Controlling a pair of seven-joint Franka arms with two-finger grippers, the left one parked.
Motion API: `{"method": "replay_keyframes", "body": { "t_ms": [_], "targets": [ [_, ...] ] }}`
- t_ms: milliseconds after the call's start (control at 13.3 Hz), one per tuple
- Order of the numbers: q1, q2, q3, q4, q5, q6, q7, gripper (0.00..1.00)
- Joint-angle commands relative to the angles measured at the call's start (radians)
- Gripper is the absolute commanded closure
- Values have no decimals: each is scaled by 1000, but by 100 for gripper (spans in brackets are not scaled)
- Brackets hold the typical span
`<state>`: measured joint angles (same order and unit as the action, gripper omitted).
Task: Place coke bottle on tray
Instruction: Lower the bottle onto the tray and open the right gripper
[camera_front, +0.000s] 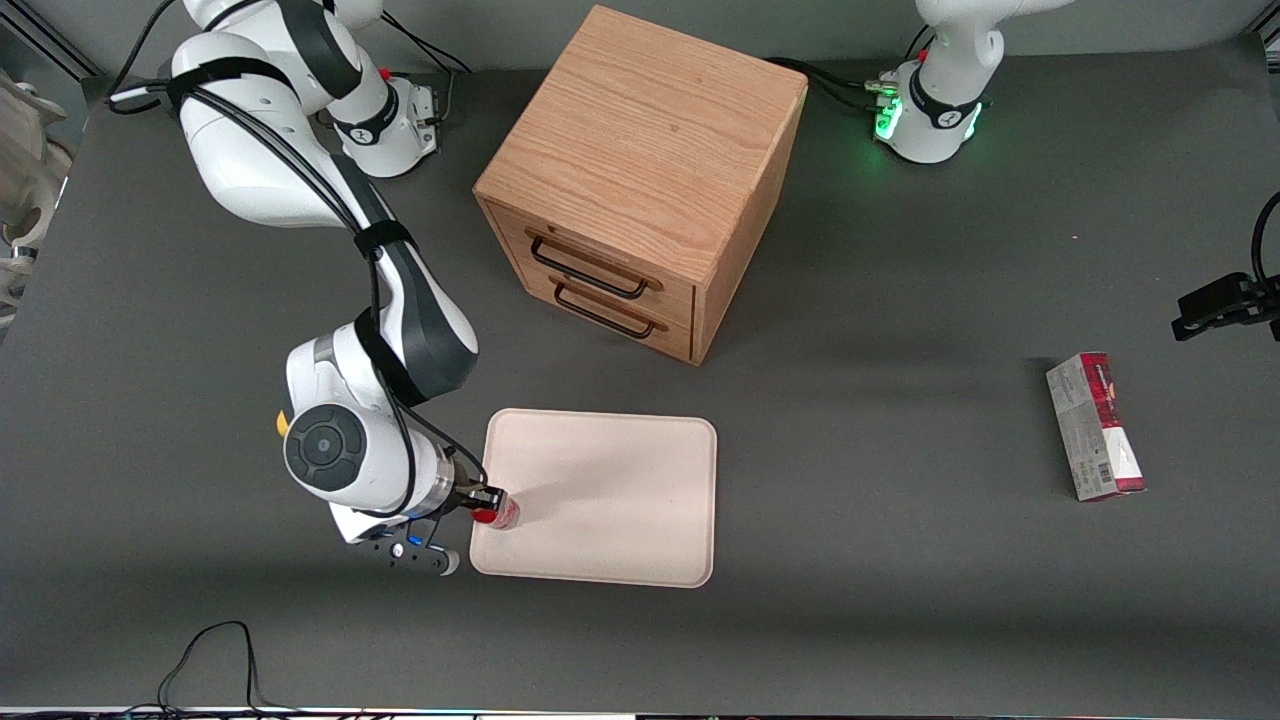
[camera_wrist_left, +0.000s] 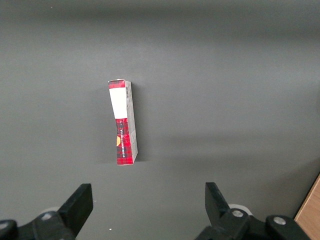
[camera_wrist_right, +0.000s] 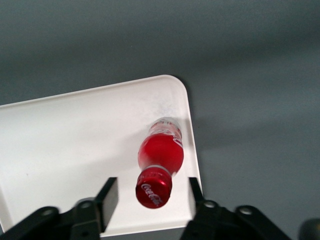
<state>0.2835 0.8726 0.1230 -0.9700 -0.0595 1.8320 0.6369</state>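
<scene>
The coke bottle (camera_front: 503, 514), small and glossy red with a red cap, stands upright on the cream tray (camera_front: 620, 500), close to the tray's edge at the working arm's end. My right gripper (camera_front: 488, 500) is just above it. In the right wrist view the bottle (camera_wrist_right: 161, 152) stands on the tray (camera_wrist_right: 75, 145) near a rounded corner. The gripper (camera_wrist_right: 152, 197) is open, with its fingers (camera_wrist_right: 107, 197) on either side of the cap and a gap showing on both sides.
A wooden drawer cabinet (camera_front: 640, 170) stands farther from the front camera than the tray. A red-and-grey carton (camera_front: 1095, 427) lies toward the parked arm's end of the table and also shows in the left wrist view (camera_wrist_left: 123, 122). A yellow object (camera_front: 283, 422) peeks out beside the working arm.
</scene>
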Motion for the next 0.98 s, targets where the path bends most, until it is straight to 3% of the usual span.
{"method": "replay_keyframes", "body": {
  "t_ms": [0, 376, 526, 902],
  "targets": [
    [13, 17, -6, 33, -20, -3, 20, 0],
    [-1, -20, -8, 28, -22, -45, -5, 0],
    [-26, -90, -9, -8, -14, -165, -136, 0],
    [-136, -416, -10, -364, -7, -191, -313, 0]
  ]
}}
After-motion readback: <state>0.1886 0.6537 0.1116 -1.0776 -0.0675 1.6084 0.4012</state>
